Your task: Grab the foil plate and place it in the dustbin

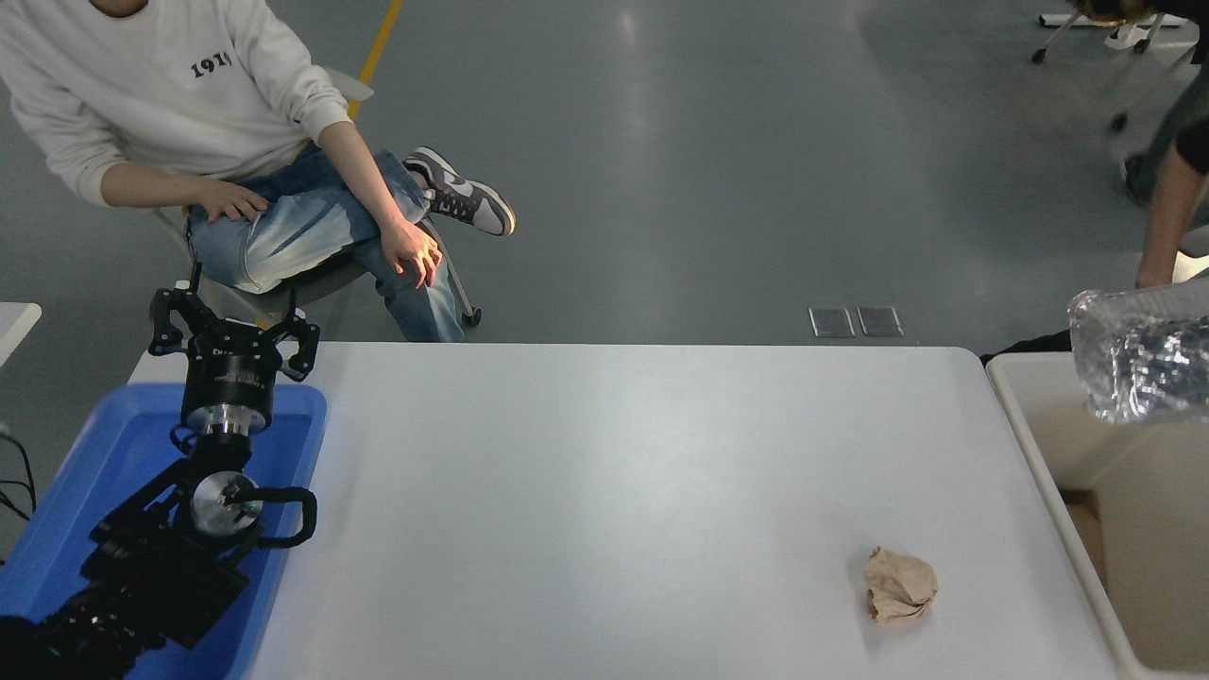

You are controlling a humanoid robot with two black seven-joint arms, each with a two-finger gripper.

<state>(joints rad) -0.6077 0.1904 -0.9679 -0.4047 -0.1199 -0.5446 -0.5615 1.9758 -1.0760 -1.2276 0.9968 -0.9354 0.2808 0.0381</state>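
Head view: the shiny, crinkled silver foil plate (1138,364) hangs at the picture's right edge, partly cut off by the frame, above the large cream plastic dustbin (1034,434) that stands against the right end of the white surface (604,491). The right arm and its tool are outside the frame, so whether that tool is pinching the plate cannot be told. The left tool (229,331) is parked at the lower left above the bright blue plastic tub (104,453), its fingers spread apart and holding nothing.

What could go wrong, as a judgement: the plate looks to sit over the bin's far inner part, near the rim. Foil is light and springy, so a release made too near that thick rounded rim could let it catch there, tip, and slide back onto the surface or down to the floor behind. It may also cling to a finger and come away late.

The surface is otherwise plain white, with a small crumpled brown paper ball (900,587) lying near its right front, well apart from the plate. Beyond it lies a glossy grey floor with a yellow line (383,42) and two small metal floor plates (855,321). A person in a white sweatshirt and jeans (217,123) sits at the far left; another person's bare arm (1171,217) reaches down at the far right, near the plate.
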